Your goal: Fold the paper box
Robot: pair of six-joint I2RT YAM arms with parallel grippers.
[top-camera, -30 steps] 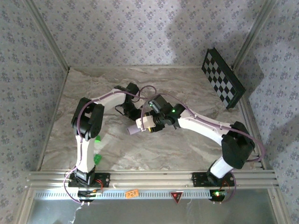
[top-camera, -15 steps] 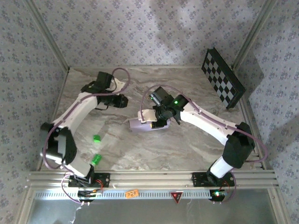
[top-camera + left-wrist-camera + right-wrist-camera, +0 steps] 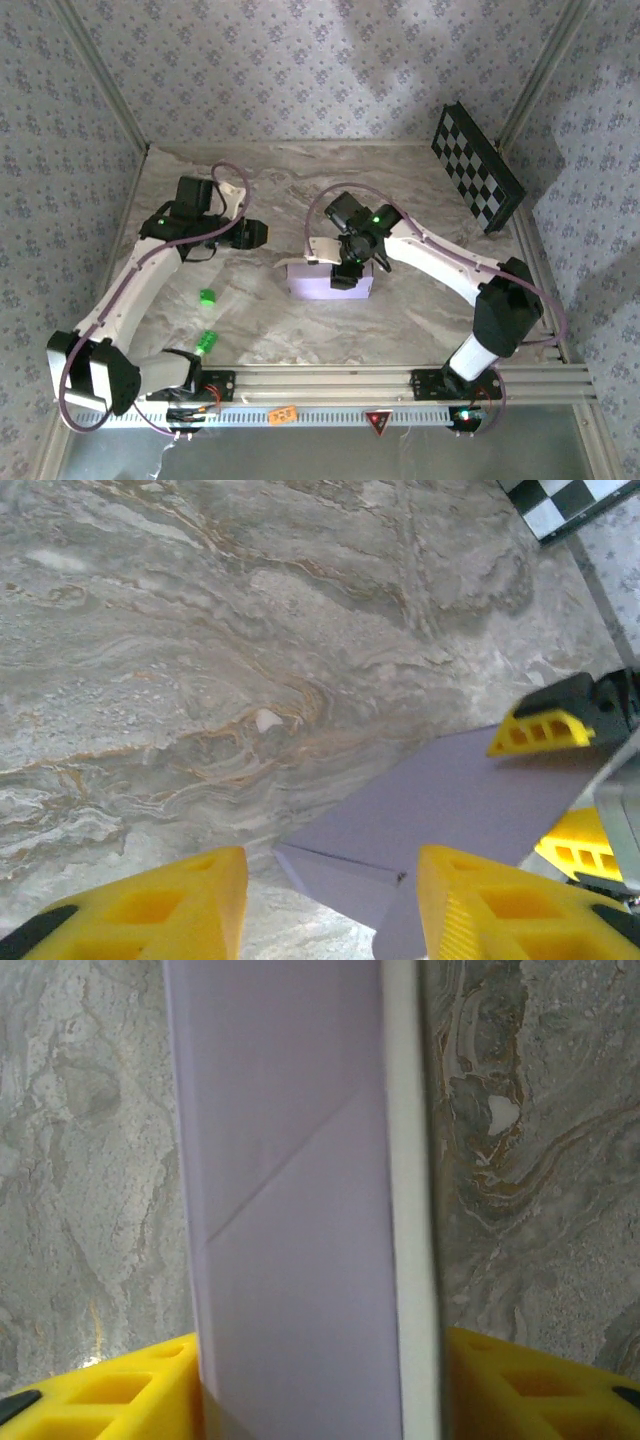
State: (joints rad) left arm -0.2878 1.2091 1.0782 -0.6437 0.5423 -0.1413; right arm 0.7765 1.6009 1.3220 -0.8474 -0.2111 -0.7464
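Note:
The paper box [image 3: 328,281] is mid-table as a lavender box shape with a cream flap at its top left. My right gripper [image 3: 346,268] reaches down over its upper edge and has it between its fingers. In the right wrist view the lavender panel [image 3: 295,1210], with a cream strip along one side, fills the gap between the yellow fingers [image 3: 130,1390] of that gripper [image 3: 320,1360]. My left gripper [image 3: 257,235] hangs left of the box, apart from it. In the left wrist view this gripper [image 3: 330,872] is open, with the box's corner [image 3: 440,810] just beyond its fingertips.
A black-and-white checkerboard panel [image 3: 478,182] leans at the back right wall. Two small green objects [image 3: 207,296] [image 3: 207,341] lie on the marble table near the left arm. Patterned walls close in the table on three sides.
The left arm has swung back to the left, away from the box. The right gripper has turned the box, with its broad lavender face now showing.

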